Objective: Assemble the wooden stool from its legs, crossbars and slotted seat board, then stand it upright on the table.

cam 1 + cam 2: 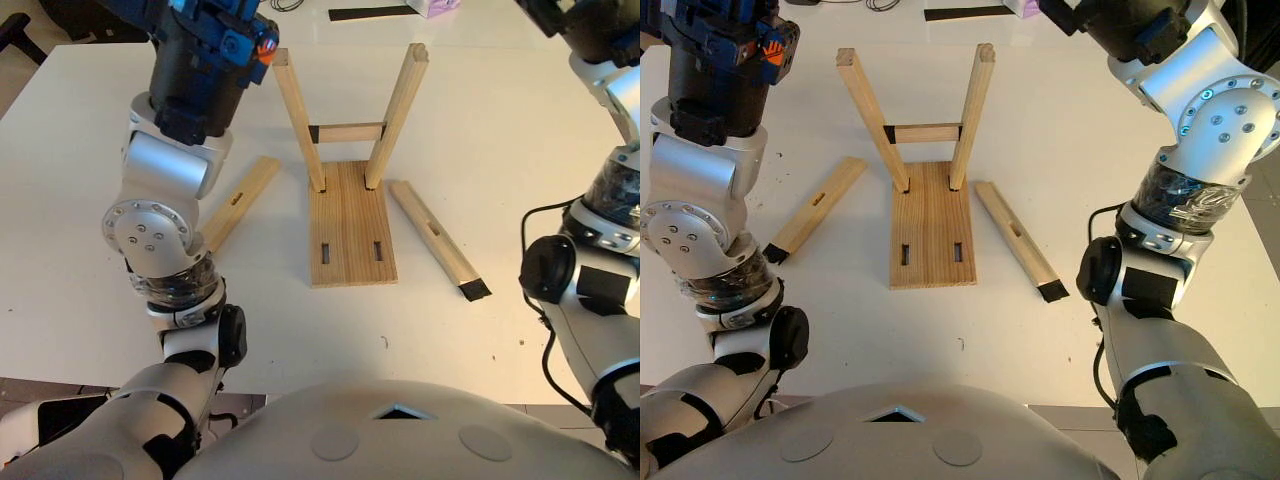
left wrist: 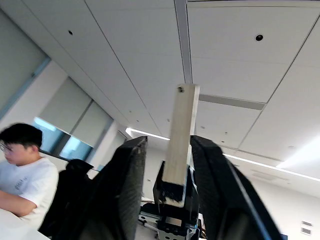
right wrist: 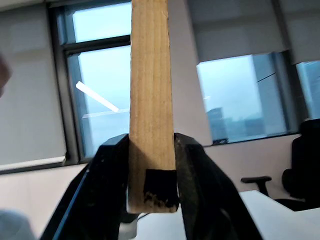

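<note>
The board [image 1: 350, 215] lies flat on the worktop [image 1: 500, 130] with its underside up, so that legs can go in from above. Two far legs [image 1: 298, 120] stand in the slots at the board's far end. They lean apart a little, and a crossbar [image 1: 350, 132] sits between them and ties them together. The two near slots [image 1: 326, 253] at the board's near end have nothing in them. I think they wait for the next pair.

The left leg [image 1: 240, 203] lies flat just left of the board. The right leg [image 1: 437, 238] lies flat just right of the board, with its black tip at the near end. Each has a small slot in its side, I think for a crossbar. They lie close to the board, so they are easy to reach.

The left gripper [image 2: 169, 141] is partly open, with no bar in its grip. Past its fingers is the bar that the right gripper holds by its black end, and the rest sticks out toward the ceiling. The right gripper [image 3: 150, 139] squeezes this bar [image 3: 150, 75], and it points toward the windows. I cannot tell if this bar is a leg or a crossbar.

The left arm [image 1: 165, 200] is bent and lifted high, left of the board. The right arm [image 1: 1190, 180] is bent and lifted high, right of the board. I think they are held up there to keep clear of the far legs.
</note>
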